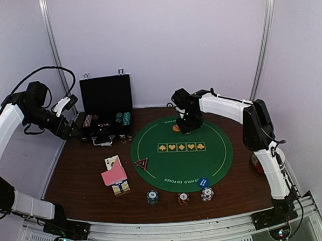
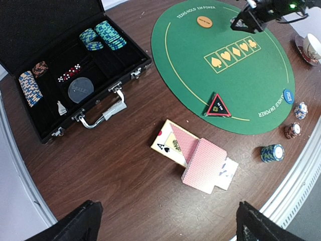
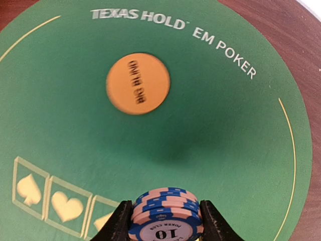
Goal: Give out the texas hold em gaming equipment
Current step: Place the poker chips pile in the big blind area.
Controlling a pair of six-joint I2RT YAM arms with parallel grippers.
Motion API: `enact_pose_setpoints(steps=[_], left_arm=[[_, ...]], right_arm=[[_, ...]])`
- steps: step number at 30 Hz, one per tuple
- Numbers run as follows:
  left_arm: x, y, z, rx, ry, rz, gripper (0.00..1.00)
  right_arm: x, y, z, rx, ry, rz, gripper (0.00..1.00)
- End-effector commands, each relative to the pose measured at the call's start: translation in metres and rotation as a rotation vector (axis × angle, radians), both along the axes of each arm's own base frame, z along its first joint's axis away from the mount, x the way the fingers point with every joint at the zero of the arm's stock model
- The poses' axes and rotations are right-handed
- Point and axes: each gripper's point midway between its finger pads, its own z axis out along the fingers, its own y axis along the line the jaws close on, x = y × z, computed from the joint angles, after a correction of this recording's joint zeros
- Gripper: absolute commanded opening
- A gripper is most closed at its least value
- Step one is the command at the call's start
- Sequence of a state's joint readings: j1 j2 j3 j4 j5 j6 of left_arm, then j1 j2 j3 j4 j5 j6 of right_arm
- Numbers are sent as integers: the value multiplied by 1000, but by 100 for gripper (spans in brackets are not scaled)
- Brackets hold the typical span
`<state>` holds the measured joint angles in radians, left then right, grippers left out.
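**Right claw clamped on a chip stack over the green mat**

Right claw's fingers press both sides of the blue-and-pink chip stack, whose top chip is marked 10, just near of the orange button at the mat's far side. Left claw hangs with its fingers wide apart above the desk, beside the black case. Pink-backed cards lie left of the mat.

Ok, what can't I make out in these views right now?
- Chip stack in the right tool: right wrist view's bottom edge cuts it; count unclear.
- Orange button: lettering blurred, right wrist view.
- Case: chip values too small, top view.
- Cup: cropped by left wrist view's right edge.
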<state>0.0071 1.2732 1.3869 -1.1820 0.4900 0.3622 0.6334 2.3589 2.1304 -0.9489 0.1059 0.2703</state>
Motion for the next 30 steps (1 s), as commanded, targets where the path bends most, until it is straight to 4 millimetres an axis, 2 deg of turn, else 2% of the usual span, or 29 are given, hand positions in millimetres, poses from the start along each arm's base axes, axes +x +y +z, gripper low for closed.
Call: enact_pose_setpoints(steps=[1, 5, 12, 13, 16, 18, 21, 25, 28, 30], left_arm=[[-5, 0, 6, -6, -27, -14, 97], [-6, 0, 5, -1, -29, -19, 98], [-5, 0, 6, 5, -29, -19, 98], [-5, 0, 6, 5, -29, -20, 97], [-4, 0, 7, 2, -30, -20, 97], [-4, -1, 7, -1, -31, -21, 98], [-5, -1, 9, -7, -33, -22, 98], [-6, -2, 10, -11, -33, -23, 98], [-6, -1, 11, -8, -36, -21, 98], [-6, -1, 11, -4, -35, -18, 98]], right_arm=[[25, -1, -4, 7, -35, -24, 23], [35, 1, -18, 16, -31, -30, 24], [46, -12, -39, 12, -15, -69, 30], [46, -14, -43, 7, -9, -74, 34], [45, -18, -49, -7, 6, -78, 58], [45, -18, -46, -8, 6, -77, 68], [45, -16, -31, 4, -11, -70, 74], [38, -13, 8, 29, -52, -43, 78], [20, -8, 38, 55, -84, -15, 81], [-1, -6, 58, 71, -104, 8, 82]])
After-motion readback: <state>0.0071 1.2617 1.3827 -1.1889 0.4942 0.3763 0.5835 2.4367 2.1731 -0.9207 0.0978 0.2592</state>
